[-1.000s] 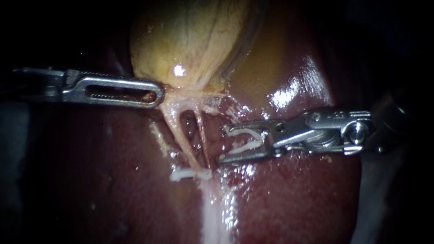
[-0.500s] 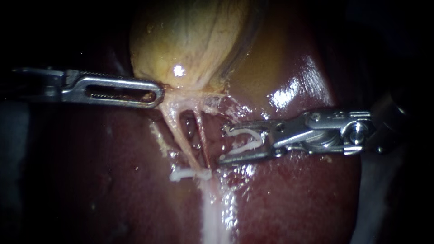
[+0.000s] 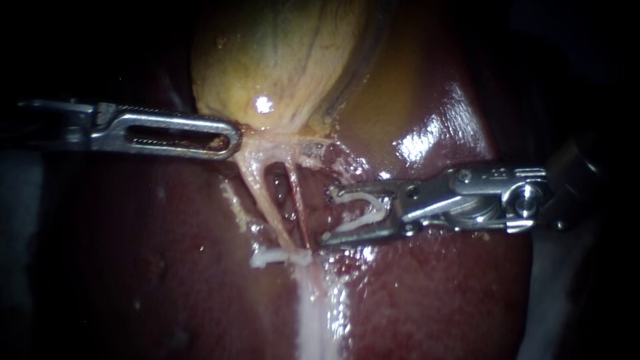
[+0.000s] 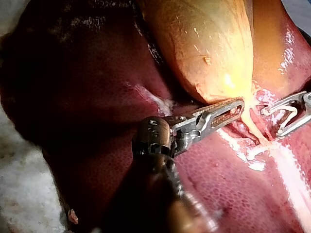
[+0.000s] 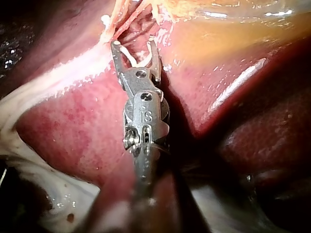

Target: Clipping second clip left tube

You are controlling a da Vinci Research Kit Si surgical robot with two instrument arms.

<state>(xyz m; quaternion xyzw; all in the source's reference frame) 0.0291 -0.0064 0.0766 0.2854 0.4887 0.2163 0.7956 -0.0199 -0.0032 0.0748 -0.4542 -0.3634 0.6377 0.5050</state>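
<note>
Low in the frame's centre, a placed clip [image 3: 268,256] already crosses the left tube [image 3: 261,192]. The second is not yet on. At centre right, the right instrument [image 3: 327,215] holds a fresh clip [image 3: 363,210] in wide-spread jaws just beside the tubes, around neither. Further up on the left, the left instrument [image 3: 230,137] has its jaws clamped on the neck of the gallbladder [image 3: 280,60].

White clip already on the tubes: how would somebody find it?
Find the big yellow gallbladder; two thin pale tubes run down from it over the dark red liver. The closed white clip lies crosswise at their lower end. The other white clip is open, held in the right instrument beside the tubes.
</note>
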